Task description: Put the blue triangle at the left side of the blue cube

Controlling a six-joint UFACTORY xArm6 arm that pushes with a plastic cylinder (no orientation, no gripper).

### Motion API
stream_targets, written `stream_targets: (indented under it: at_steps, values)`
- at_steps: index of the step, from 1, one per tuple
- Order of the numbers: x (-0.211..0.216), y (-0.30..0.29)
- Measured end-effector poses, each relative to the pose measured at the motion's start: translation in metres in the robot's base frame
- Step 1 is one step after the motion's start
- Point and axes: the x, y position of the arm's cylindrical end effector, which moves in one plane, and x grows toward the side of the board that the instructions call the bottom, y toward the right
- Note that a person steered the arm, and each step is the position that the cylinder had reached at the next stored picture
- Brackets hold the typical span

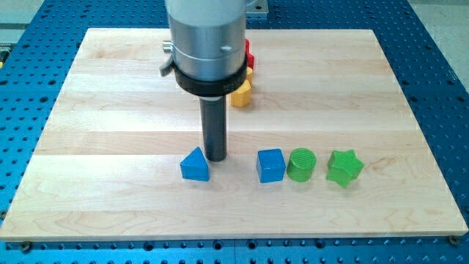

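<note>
blue triangle [195, 165] sits low centre, left of the blue cube [270, 166] with a gap. my tip [215, 158] — a bare rod, no fingers — stands just beside its upper-right edge; it looks light, rigid, likely to swivel unless pushed square on a flat face.

Single view only, set above and beyond the bottom edge of the wooden board [110, 88], looking down and across toward the top edge at a moderate slant. Near enough that the board fills almost the whole frame, with strips of blue perforated table [454, 110] showing past the left, right and bottom edges. Both bottom corners just inside the frame; both top corners visible. Top centre blocked by the arm's grey housing [209, 37], cropped by the frame's upper border.
</note>
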Motion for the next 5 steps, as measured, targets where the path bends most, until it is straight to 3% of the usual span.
stream_targets:
  at_steps: [1,2,4,5]
  values:
    - [-0.049,-0.069]
    - [-0.023,-0.136]
    - [0.050,-0.109]
    - [0.038,-0.066]
